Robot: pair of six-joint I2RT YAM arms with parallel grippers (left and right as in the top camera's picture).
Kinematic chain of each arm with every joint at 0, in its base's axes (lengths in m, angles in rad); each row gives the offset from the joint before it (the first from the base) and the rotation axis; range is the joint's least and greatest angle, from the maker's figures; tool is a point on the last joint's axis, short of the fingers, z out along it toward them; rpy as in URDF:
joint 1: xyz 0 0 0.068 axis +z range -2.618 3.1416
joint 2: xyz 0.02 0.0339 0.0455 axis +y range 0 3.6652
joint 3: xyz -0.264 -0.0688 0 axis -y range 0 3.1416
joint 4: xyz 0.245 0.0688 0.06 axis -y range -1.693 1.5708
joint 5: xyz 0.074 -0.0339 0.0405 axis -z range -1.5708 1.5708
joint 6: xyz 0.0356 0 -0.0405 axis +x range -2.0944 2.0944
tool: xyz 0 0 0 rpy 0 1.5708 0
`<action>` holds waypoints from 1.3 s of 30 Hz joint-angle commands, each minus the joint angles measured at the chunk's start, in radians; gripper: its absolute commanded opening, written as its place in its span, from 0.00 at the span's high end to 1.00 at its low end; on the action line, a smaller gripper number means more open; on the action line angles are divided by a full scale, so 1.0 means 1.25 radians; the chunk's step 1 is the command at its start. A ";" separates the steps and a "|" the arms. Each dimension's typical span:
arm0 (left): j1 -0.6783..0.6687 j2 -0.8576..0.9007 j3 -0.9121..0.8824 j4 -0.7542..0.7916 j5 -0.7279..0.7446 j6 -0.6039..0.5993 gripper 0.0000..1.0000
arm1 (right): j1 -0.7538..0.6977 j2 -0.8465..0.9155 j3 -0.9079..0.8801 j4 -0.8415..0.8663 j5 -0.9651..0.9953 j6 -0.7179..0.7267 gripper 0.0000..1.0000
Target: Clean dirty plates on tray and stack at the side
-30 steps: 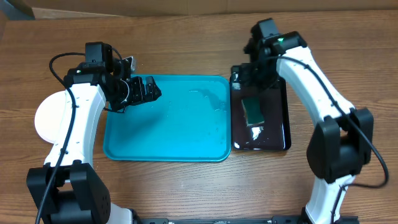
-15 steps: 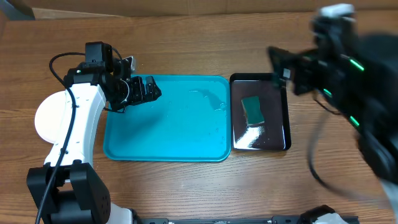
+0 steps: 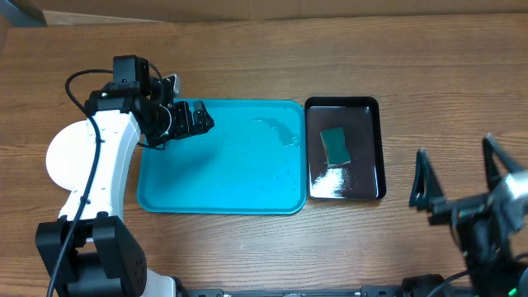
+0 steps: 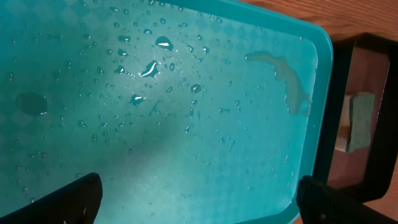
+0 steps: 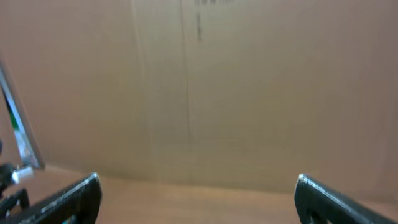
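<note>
Brown wood-grain laminate covered the whole tabletop [image 3: 247,58], seen from above. A strip of plain cardboard [image 3: 247,7] ran along its far edge. The right wrist camera showed only more of that tan cardboard, blurred, above a sliver of wood.

Two white robot arms with black joints stood at the near edge. The left arm [image 3: 99,165] reached up and across to the far left corner of the tray. The right arm was mostly out of frame at the near right corner.

The tray [image 3: 231,169], a large turquoise rectangle with rounded corners and a raised rim, lay in the middle of the tabletop. It carried no plates, only water. Just beside its right edge lay a smaller glossy black tray [image 3: 367,140].

One white plate [image 3: 59,157] lay on the tabletop left of the turquoise tray, partly hidden under the left arm. Whether other plates lay beneath it could not be told.

The left claw [image 3: 195,119] hovered over the tray's far left corner with its two fingers spread wide, holding nothing. The right claw [image 3: 455,165] stood near the right front of the tabletop, well apart from both trays, with its fingers equally wide and empty.

A green sponge [image 3: 334,146] lay in the black tray, with a pale patch near it that may have been foam or glare.

Small water droplets [image 4: 163,42] and a cloudy wet streak [image 4: 289,81] dotted the turquoise surface.
</note>
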 commanded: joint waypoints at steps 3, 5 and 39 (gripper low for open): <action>-0.001 -0.015 0.016 0.001 0.012 0.021 0.00 | -0.021 -0.138 -0.226 0.199 -0.031 0.069 0.00; -0.001 -0.015 0.016 0.001 0.012 0.021 0.00 | -0.028 -0.164 -0.296 0.285 -0.033 0.098 0.00; -0.001 -0.015 0.016 0.001 0.012 0.021 0.00 | -0.047 -0.207 -0.565 0.203 -0.030 -0.076 0.00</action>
